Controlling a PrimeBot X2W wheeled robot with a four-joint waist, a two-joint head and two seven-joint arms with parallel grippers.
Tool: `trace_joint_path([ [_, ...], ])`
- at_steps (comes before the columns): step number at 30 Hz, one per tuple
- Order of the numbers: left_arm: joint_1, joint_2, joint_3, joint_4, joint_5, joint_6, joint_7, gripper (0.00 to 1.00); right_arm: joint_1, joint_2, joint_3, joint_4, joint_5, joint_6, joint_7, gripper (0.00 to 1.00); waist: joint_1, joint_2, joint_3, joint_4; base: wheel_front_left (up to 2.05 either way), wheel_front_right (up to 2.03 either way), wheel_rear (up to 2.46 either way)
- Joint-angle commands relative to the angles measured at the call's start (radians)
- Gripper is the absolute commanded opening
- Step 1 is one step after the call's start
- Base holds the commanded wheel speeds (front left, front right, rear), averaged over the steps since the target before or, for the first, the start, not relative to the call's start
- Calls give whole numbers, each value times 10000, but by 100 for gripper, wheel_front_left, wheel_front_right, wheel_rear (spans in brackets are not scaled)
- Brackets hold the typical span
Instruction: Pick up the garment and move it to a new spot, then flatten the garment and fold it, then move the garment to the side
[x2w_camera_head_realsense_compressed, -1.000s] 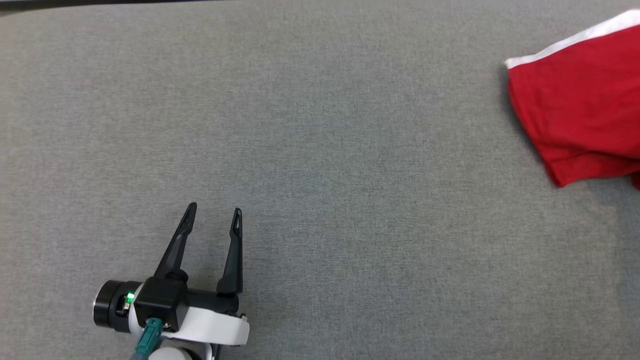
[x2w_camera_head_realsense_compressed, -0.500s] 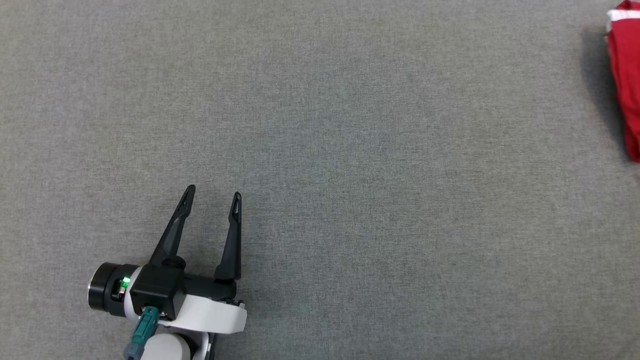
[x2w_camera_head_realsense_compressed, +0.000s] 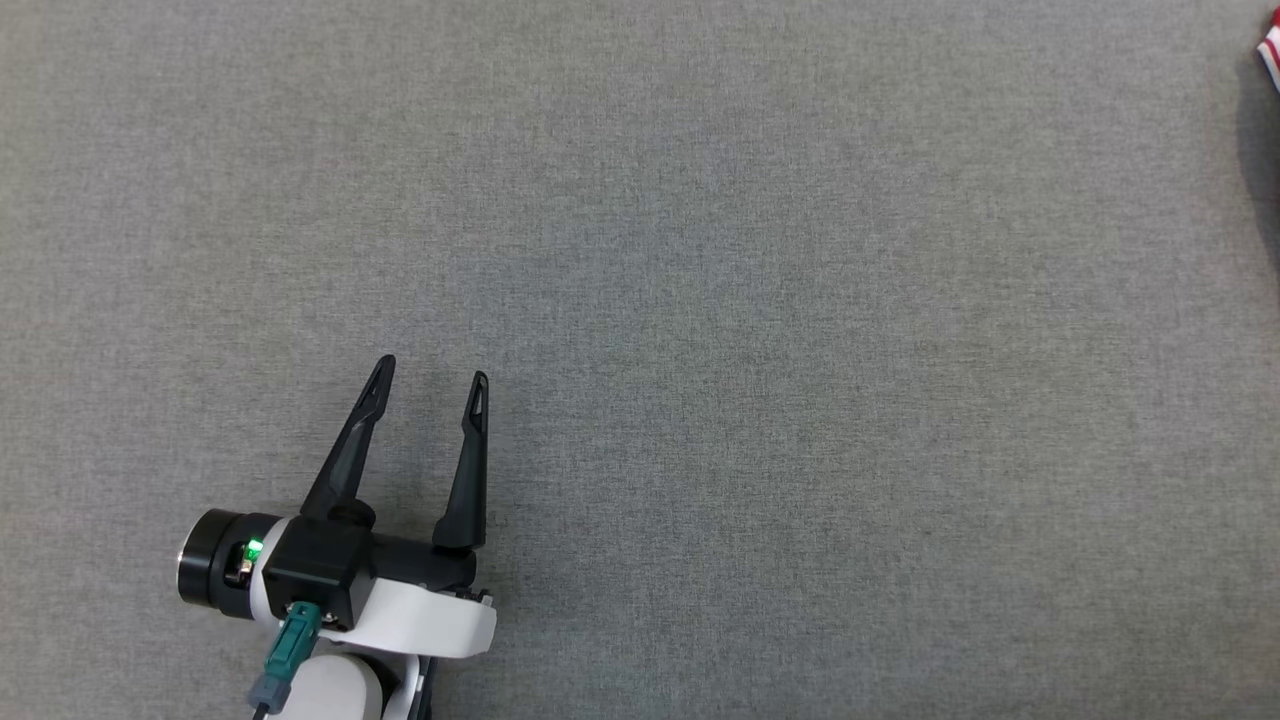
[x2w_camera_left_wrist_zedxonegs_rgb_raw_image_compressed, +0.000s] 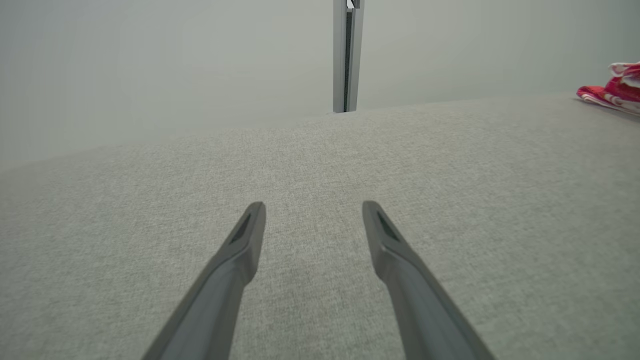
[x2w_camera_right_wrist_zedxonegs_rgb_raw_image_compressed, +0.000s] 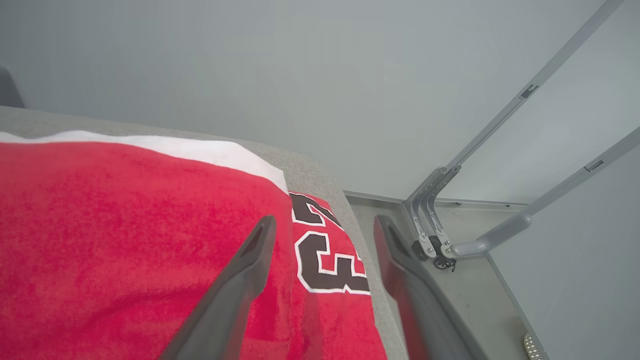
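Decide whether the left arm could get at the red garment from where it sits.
Probably not without a long reach. The left gripper sits open at the near left of the table, the garment at its far right edge. Nothing stands between them; distance is the obstacle.

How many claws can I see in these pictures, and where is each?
2. The left claw is open over the grey table, lower left in the head view. The right claw is open above the red garment near a table edge.
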Motion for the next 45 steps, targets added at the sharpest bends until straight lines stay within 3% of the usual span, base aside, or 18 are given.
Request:
trace_joint_path([
  [1, -119, 35, -1, 2, 4, 54, -12, 100, -181, 218, -190, 272, -491, -20, -334, 100, 0, 0, -135, 18, 0, 0, 0],
  [5, 109, 36, 17, -3, -220, 180, -12, 100, -54, 1219, -749, 280, -1524, -20, -692, 100, 0, 0, -568, -6, 0, 0, 0],
  [9, 257, 39, 89, -55, -480, 360, -12, 100, 1179, 2664, -1579, -2119, -1702, -20, -690, 100, 0, 0, -1077, -64, 0, 0, 0],
  [14, 520, 35, 169, -57, -928, 600, -12, 100, 3372, 4288, -1624, -5099, -1732, -20, -687, 100, 0, 0, -1894, -45, 0, 0, 0],
  [23, 1082, 33, 382, -73, -1719, 485, -12, 100, 6683, 6657, -2088, -8190, -3085, -15, -682, 100, 0, 0, -3255, 76, 0, 0, 0],
  [30, 1880, 35, 523, 54, -1332, 365, -12, 100, 8369, 7390, -2057, -8967, -3611, -15, -683, 100, 0, 0, -4029, -150, 0, 0, 0],
  [45, 2526, 36, 659, 603, -1157, 463, -12, 100, 9435, 7624, -2023, -9458, -3963, -15, -684, 100, 0, 0, -4672, -445, 0, 0, 0],
])
